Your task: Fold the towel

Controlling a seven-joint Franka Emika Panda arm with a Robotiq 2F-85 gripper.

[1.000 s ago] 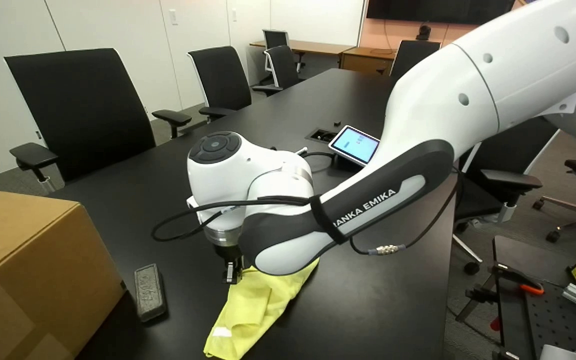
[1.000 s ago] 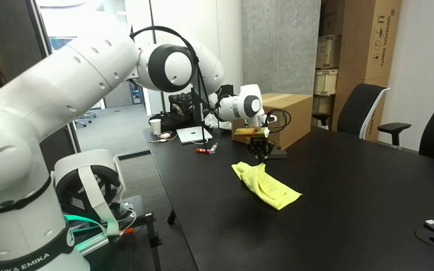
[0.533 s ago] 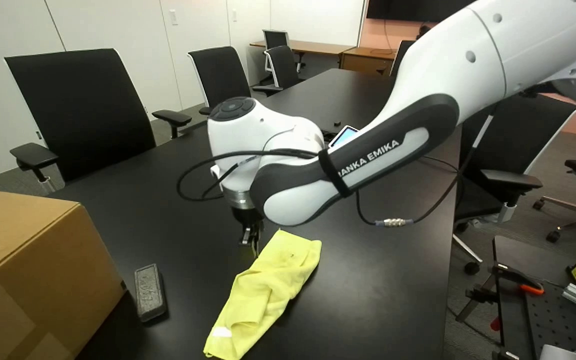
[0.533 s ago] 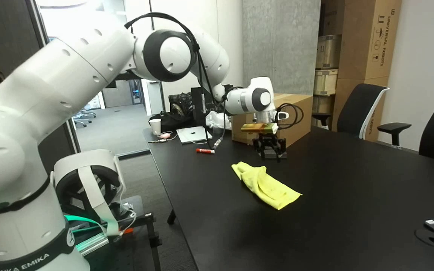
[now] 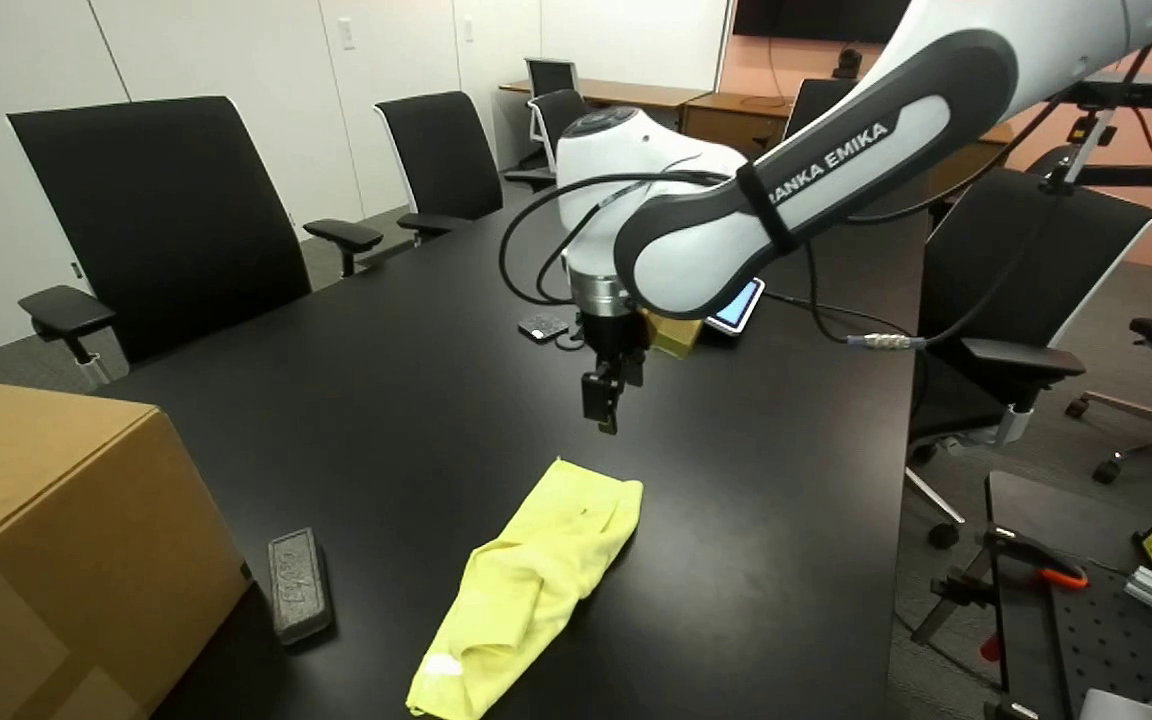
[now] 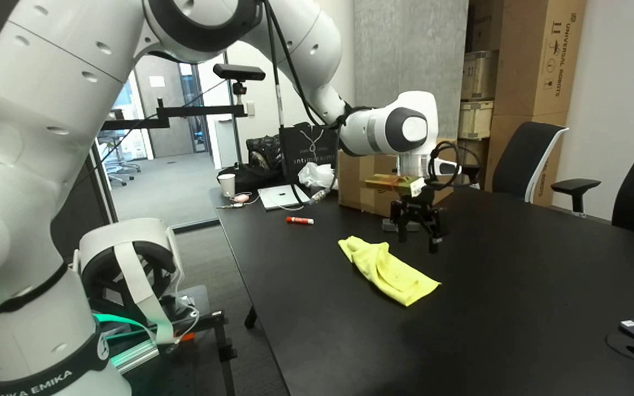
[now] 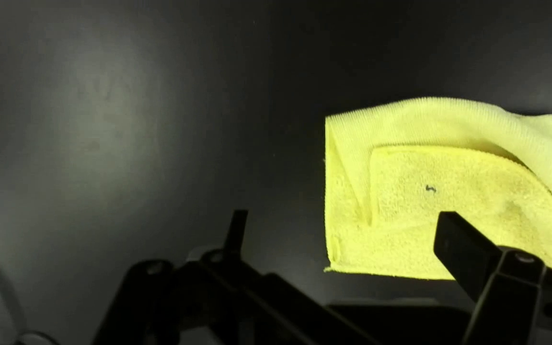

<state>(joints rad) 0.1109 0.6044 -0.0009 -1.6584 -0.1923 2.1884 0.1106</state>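
Your tool (image 6: 418, 242) hangs above the tabletop (image 5: 736, 560), its fingers (image 7: 467, 254) spread wide and holding nothing. The towel (image 5: 526, 590) lies below and to one side of it, a long, loosely bunched strip whose squared end is nearest the tool and whose far end runs away from it. In the wrist view that near end shows between the fingers and runs beneath one of them, touching neither. Expect the towel to be light, limp and grippy rather than slippery; it probably can't be damaged by a firm pinch, but it won't push, only pull. Your likely best hold is the squared end's hem, which you can lift over toward the far end for a fold. Go low: a loose flap (image 7: 448, 167) lies on top there, so a shallow pinch may catch that single layer and leave the rest behind.
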